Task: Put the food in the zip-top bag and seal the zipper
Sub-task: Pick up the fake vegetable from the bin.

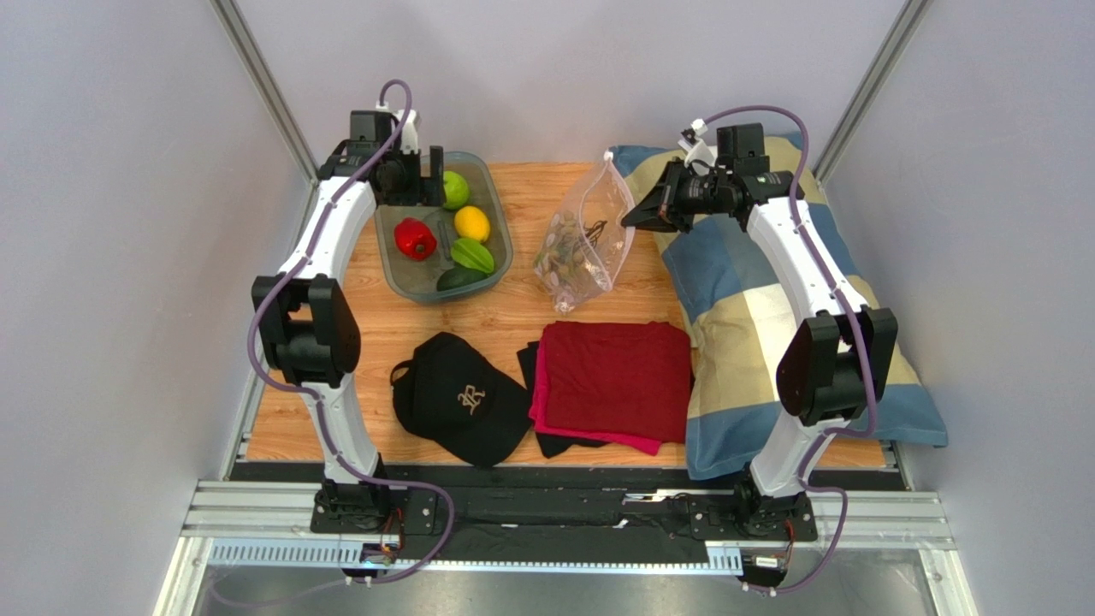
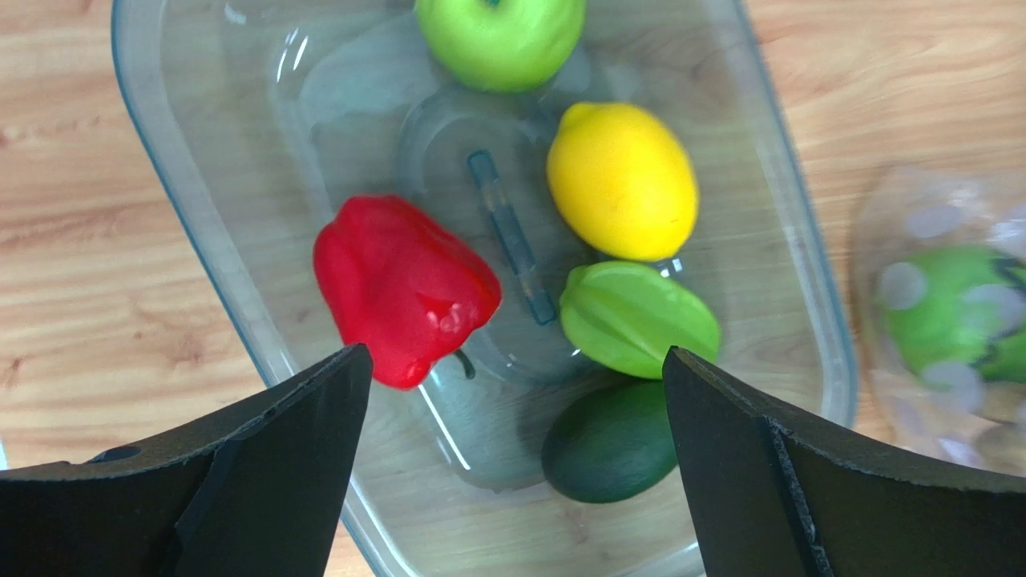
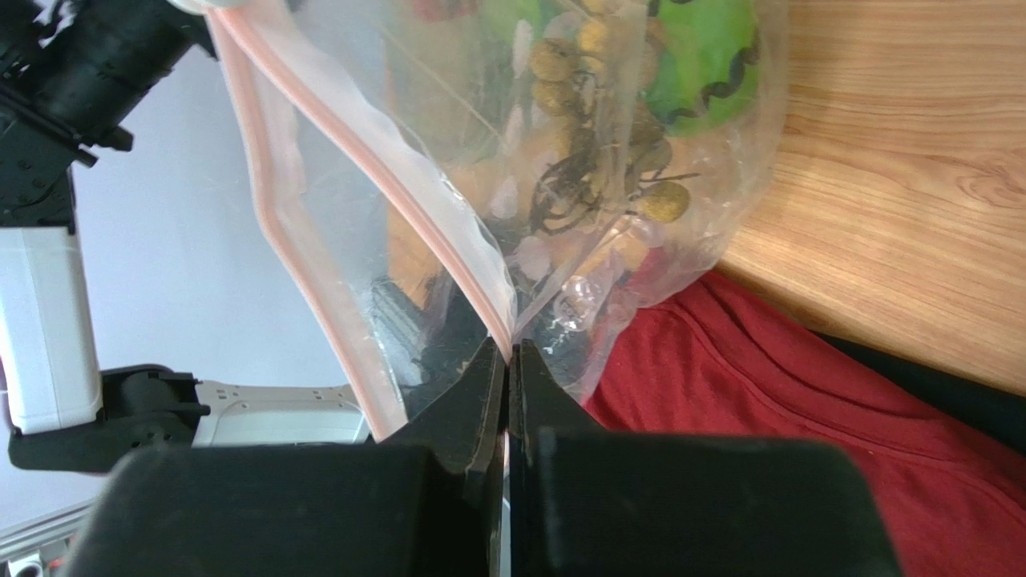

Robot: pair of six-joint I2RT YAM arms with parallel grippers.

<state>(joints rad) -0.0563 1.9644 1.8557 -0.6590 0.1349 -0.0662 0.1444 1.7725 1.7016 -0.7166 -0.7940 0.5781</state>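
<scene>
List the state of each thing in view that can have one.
Bag, mouth open, edge held up, grapes and a toy watermelon inside.
Right gripper, shut on the bag's edge.
Tray, holding a pepper, a lemon and three green fruits.
Left gripper, open above the tray.
Red cloth, folded flat.

In the left wrist view the top edge cut off an apple, and the bag at the right edge was blurred. From above, the left gripper hid the tray's far corner. In the right wrist view the bag's top ran out of frame; its contents were blurred behind plastic.
</scene>
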